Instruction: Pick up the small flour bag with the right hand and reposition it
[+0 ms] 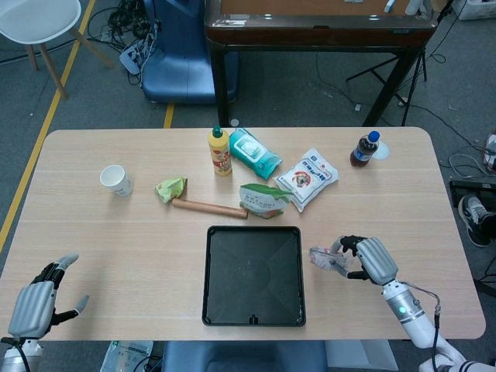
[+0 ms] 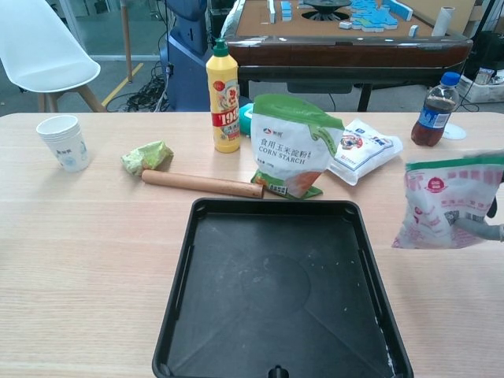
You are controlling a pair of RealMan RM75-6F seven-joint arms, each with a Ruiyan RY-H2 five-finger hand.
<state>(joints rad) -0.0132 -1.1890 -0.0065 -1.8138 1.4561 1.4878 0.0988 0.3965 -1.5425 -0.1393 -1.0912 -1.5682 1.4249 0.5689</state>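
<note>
Grey floor with a yellow line well beyond the hands, white chair at far left, blue seat base, dark wooden table, loose cables, light wooden tabletop under even light

The small flour bag is a clear plastic pouch with pink printing and a green strip along its top edge (the lettering is too small to read). It stands upright, slightly blurred in the chest view, held by the right hand whose fingers grip its lower right side. It sits over the table just to the right of the black tray, apart from the tray's rim.
</note>
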